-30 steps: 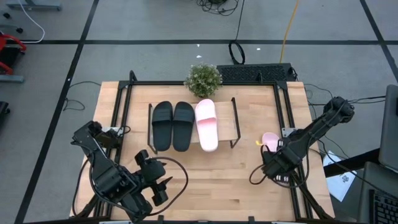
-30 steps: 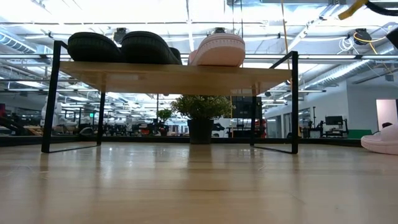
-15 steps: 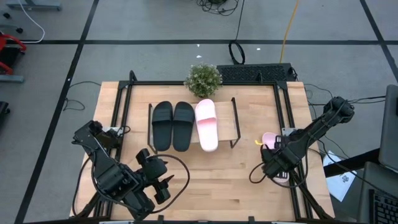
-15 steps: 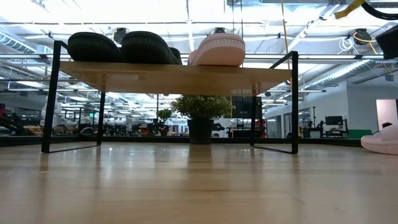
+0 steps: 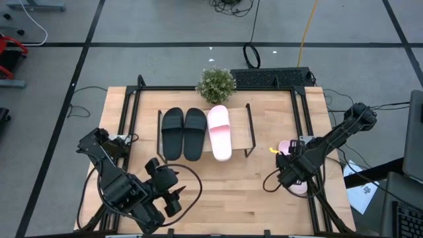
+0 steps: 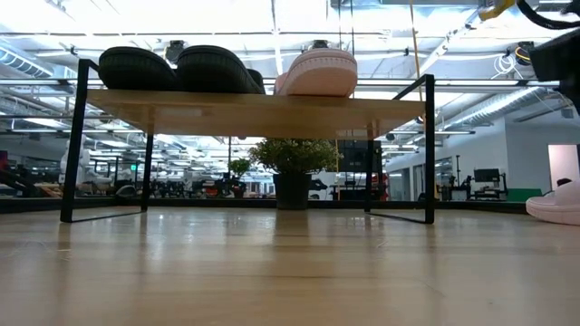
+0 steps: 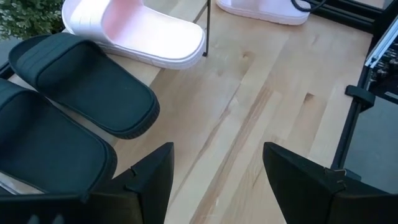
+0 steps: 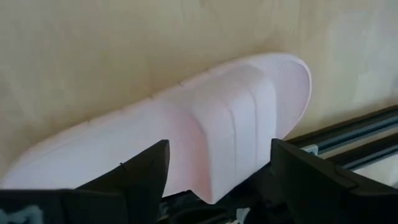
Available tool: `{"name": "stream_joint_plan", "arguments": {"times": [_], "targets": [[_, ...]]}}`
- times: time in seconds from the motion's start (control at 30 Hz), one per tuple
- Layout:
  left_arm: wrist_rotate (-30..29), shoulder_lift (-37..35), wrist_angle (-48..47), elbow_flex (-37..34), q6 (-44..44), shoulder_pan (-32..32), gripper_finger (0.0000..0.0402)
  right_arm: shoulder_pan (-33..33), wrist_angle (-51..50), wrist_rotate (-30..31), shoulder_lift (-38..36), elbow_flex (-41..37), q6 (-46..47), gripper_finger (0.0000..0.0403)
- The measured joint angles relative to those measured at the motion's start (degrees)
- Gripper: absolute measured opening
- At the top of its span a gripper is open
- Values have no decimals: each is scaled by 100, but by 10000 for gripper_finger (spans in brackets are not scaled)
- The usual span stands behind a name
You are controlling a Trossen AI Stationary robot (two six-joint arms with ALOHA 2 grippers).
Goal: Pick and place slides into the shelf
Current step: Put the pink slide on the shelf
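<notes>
Two black slides [image 5: 183, 133] and one pale pink slide [image 5: 219, 132] lie sole-down, side by side, on the low wooden shelf [image 5: 239, 132]; in the low view they top the shelf board [image 6: 254, 101]. A second pink slide [image 8: 205, 134] lies sole-down on the table at its right edge [image 5: 285, 147], also visible in the low view [image 6: 557, 201]. My right gripper [image 8: 217, 180] hangs open over that slide's strap, pointing steeply down, one finger on each side and clear of it. My left gripper [image 7: 217, 180] waits open above the near left of the table [image 5: 173, 195].
A potted plant [image 5: 216, 84] stands behind the shelf at the far edge. Black frame rails [image 5: 305, 125] run along the table's sides, one right beside the loose pink slide. Bare wood [image 5: 228, 185] lies between the shelf and the near edge.
My right gripper has tipped at the wrist above the loose pink slide, staying open and nearly in place; it shows larger at the low view's top right. The slide has not moved.
</notes>
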Motion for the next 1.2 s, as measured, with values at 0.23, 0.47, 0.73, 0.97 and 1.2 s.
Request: {"name": "stream_joint_plan", "arguments": {"times": [0.23,0.47,0.73,0.97,1.2], "targets": [[0,0,-2,0,1,0,243,0,-34,-20,2,-454,5,270],[0,0,-4,0,33,0,243,-2,-143,-1,22,-533,-1,270],[0,0,-2,0,-23,0,243,0,-52,-590,21,-511,-53,270],[0,0,-2,0,4,0,243,0,-17,-729,15,-492,-108,270],[-76,0,-4,0,36,0,243,-14,521,-907,12,-401,-58,270]]}}
